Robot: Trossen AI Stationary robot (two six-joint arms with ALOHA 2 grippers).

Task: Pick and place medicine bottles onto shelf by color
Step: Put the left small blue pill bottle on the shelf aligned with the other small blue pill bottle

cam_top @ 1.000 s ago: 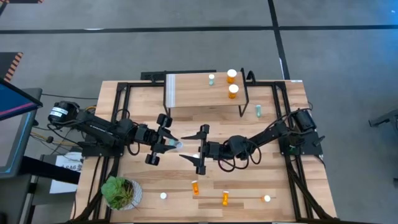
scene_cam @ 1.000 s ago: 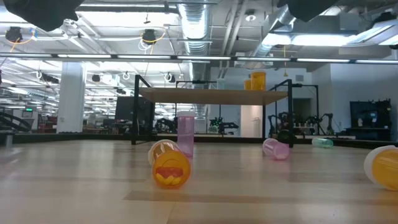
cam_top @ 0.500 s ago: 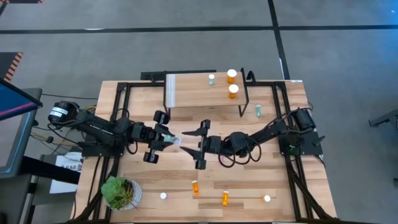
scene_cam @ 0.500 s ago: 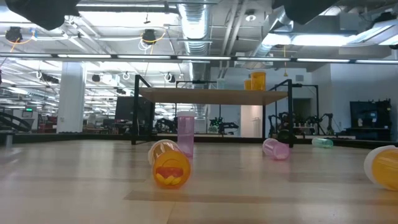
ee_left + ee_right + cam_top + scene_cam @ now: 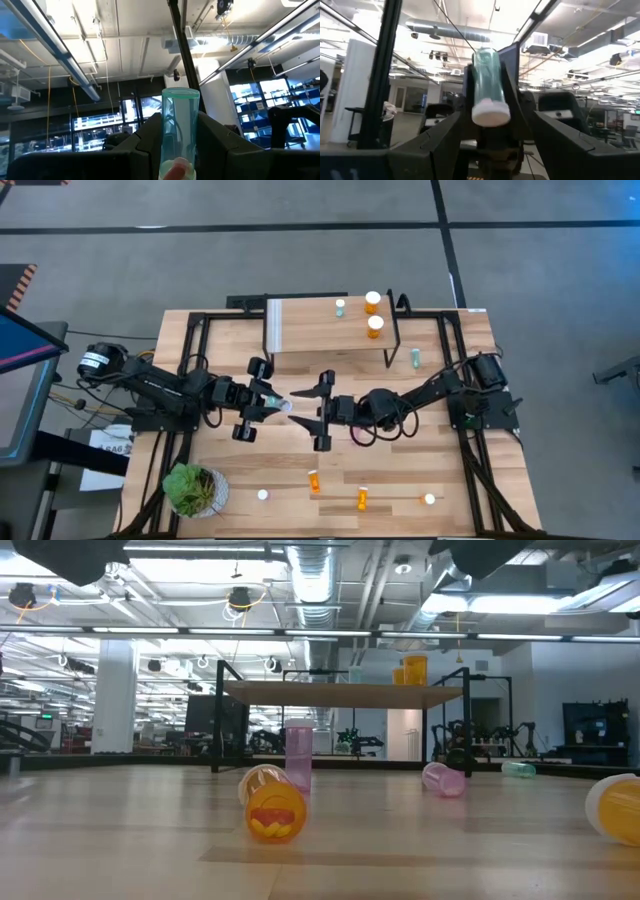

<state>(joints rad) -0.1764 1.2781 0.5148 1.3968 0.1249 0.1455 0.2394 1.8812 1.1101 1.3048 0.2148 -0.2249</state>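
Your left gripper [image 5: 272, 402] clamps the green bottle [image 5: 282, 405]; right gripper [image 5: 322, 410] has slid closer (handover), jaws wide, empty.

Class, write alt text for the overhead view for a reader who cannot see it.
Above the table's middle, the left gripper holds a pale green bottle out toward the open right gripper. Behind them the shelf carries two orange bottles and a green one.

A green potted plant [image 5: 194, 489] – leafy (round pot) – sits at the wooden tabletop's [image 5: 240, 465] corner.
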